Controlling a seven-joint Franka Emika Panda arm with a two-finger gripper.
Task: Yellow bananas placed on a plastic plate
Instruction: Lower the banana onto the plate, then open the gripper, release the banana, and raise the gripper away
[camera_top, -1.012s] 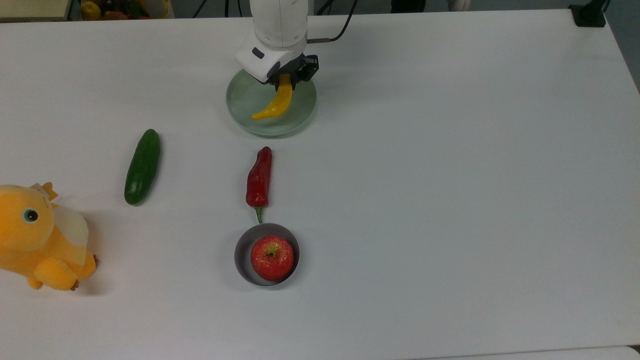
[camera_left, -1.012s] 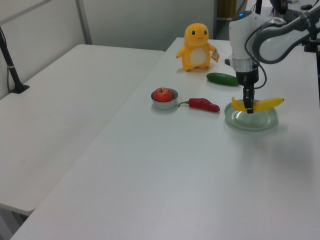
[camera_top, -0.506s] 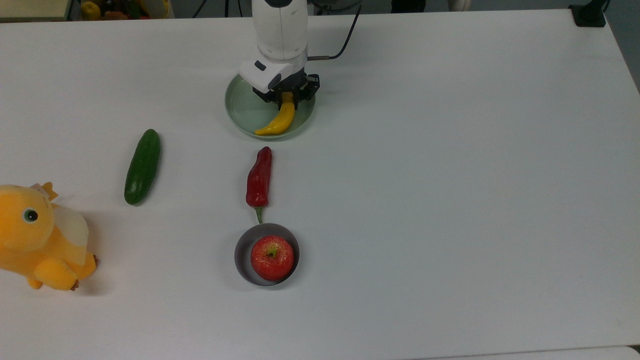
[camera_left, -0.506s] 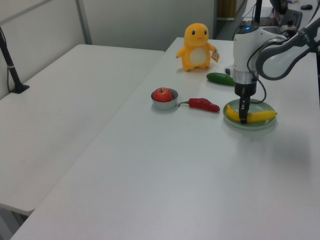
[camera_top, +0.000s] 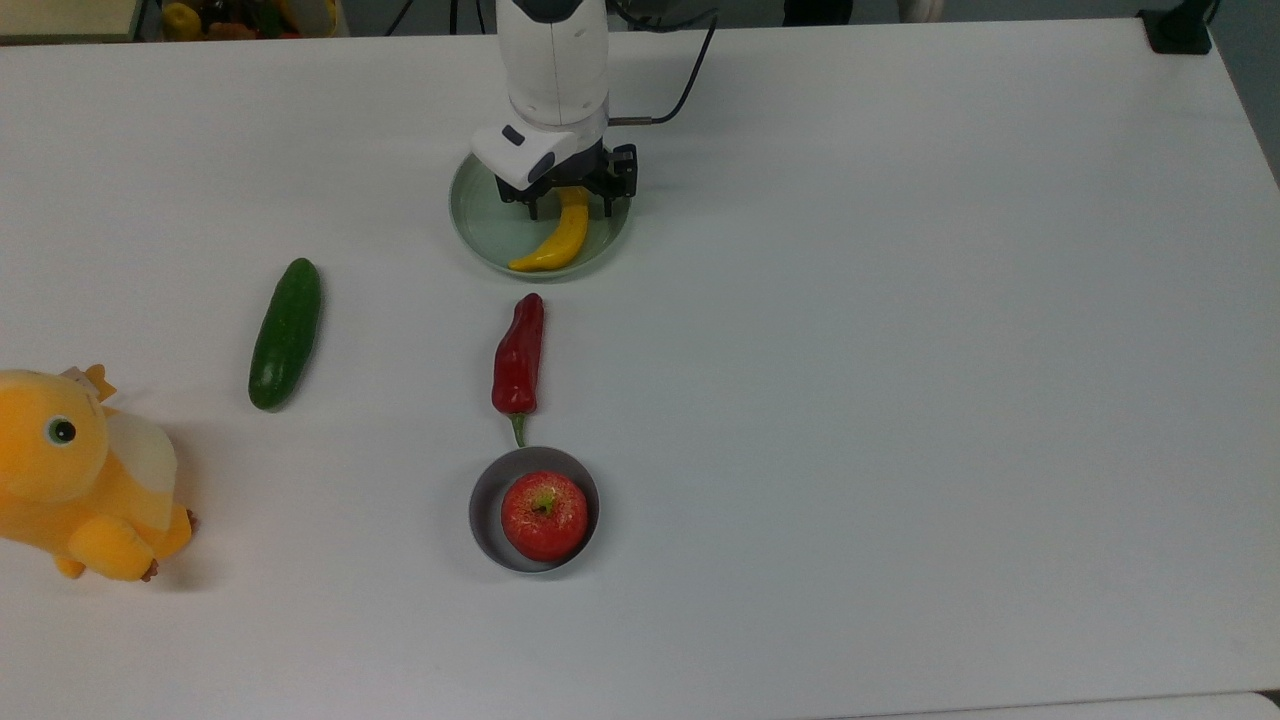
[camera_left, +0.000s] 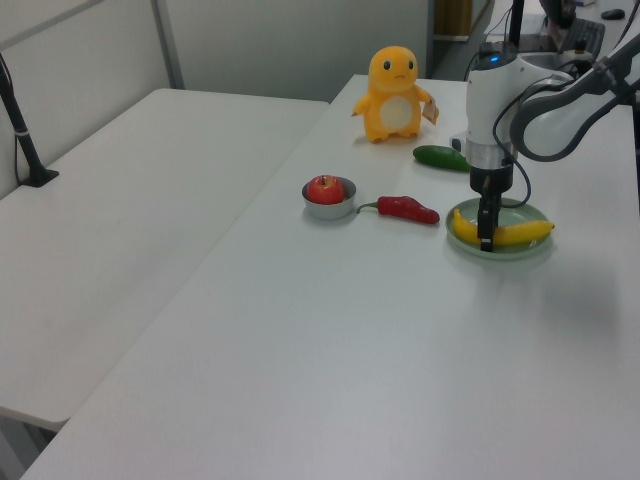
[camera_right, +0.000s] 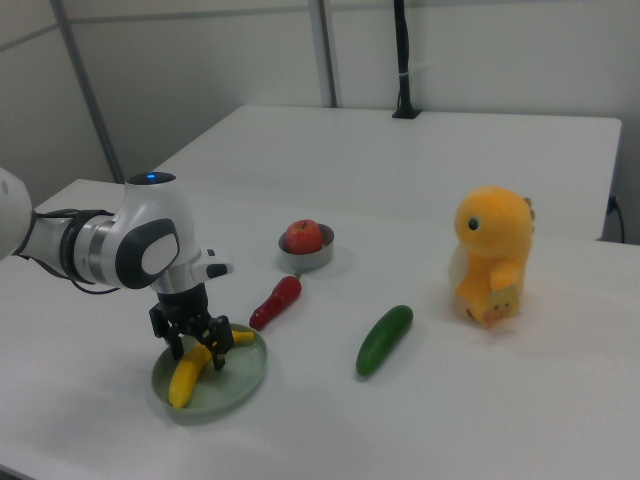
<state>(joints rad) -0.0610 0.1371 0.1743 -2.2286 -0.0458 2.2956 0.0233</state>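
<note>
Gripper (camera_top: 566, 205) standing low over the plastic plate (camera_top: 480, 228), jaws apart and straddling the yellow banana (camera_top: 556, 243) lying inside the plate, right view showing both fingers (camera_right: 176, 349) flanking the banana (camera_right: 187, 377), left view showing them edge-on, red chili pepper (camera_top: 519, 357) lying nearby on the worktop (camera_top: 900, 350).

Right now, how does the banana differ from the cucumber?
The banana is yellow, curved and lies in the mint-green plate, with the gripper open around it. The cucumber is dark green, nearly straight and lies on the bare table, untouched. Both are long and smooth.
</note>
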